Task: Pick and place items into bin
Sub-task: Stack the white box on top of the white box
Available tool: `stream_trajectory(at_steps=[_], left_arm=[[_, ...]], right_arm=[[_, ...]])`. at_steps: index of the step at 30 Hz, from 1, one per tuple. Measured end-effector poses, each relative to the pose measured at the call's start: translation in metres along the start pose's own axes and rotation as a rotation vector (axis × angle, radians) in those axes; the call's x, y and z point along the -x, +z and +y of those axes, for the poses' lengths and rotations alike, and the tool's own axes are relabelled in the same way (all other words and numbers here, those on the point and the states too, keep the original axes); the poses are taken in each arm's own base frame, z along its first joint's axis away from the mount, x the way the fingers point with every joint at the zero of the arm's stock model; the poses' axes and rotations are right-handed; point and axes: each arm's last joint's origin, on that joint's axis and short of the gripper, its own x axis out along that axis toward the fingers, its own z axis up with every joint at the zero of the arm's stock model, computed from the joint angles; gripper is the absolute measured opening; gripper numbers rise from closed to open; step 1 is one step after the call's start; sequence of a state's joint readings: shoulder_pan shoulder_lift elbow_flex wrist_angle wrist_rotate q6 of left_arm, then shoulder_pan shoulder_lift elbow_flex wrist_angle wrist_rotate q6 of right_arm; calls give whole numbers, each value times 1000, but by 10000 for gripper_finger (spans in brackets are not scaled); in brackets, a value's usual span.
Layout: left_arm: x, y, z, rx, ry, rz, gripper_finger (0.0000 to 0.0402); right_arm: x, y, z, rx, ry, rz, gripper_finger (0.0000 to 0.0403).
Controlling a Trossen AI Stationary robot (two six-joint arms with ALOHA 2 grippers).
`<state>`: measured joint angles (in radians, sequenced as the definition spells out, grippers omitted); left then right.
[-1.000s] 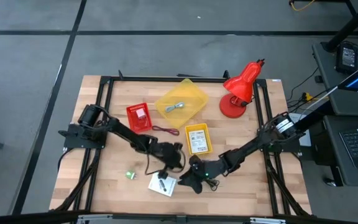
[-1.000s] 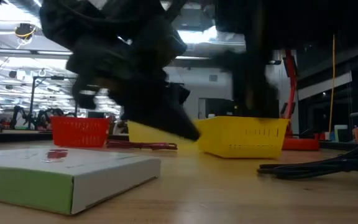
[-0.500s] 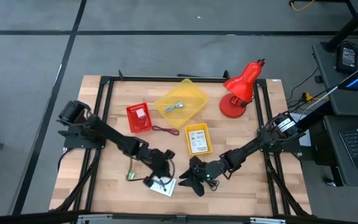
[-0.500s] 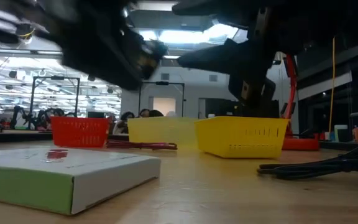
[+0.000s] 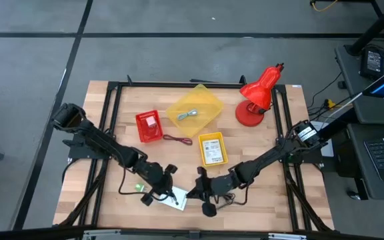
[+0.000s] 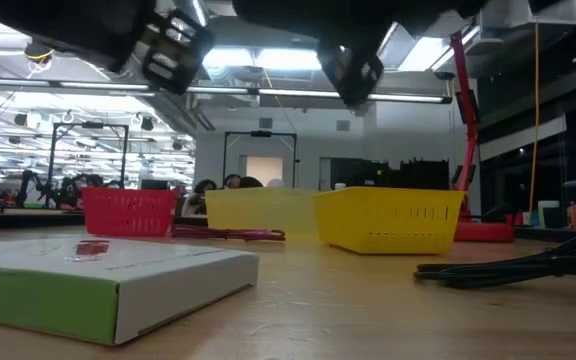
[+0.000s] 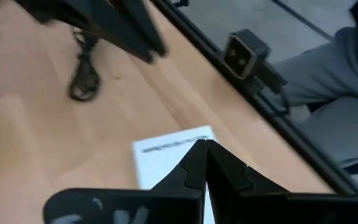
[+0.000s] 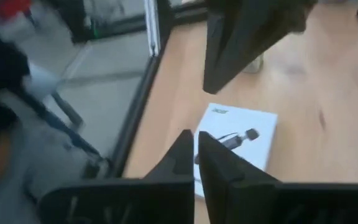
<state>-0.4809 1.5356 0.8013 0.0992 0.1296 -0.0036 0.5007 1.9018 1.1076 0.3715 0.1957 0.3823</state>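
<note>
White box (image 5: 177,197), lower centre of counter (image 5: 272,190): left pincer (image 5: 157,195) and right pincer (image 5: 193,193), both pressed together and empty, flank it; collision risk between crowded arms.

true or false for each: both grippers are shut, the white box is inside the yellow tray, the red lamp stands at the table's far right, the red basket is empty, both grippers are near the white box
1. Both grippers are shut. True: the left gripper and the right gripper show their fingers together.
2. The white box is inside the yellow tray. False: it lies on the table's near edge.
3. The red desk lamp stands at the far right of the table. True.
4. The red basket is empty. False: a white item lies in it.
5. Both grippers are near the white box. True.
</note>
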Motion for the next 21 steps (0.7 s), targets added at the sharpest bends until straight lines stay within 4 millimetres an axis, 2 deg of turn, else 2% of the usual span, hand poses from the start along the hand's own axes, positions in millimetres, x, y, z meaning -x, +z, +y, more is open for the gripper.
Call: stream_trajectory(at_steps=[3, 9, 14, 21], left_arm=[[-5, -3, -10, 0, -26, 17, 2], [-20, -14, -27, 80, -7, 71, 2], [-39, -28, -31, 152, 30, 101, 1], [-54, -28, -33, 146, 31, 15, 2]], right_arm=[[-2, 11, -2, 73, -33, 42, 9], [-6, 21, -23, 66, -100, 73, 3], [-7, 25, -36, 51, -130, 68, 1], [-8, 27, -42, 44, -143, 65, 1]])
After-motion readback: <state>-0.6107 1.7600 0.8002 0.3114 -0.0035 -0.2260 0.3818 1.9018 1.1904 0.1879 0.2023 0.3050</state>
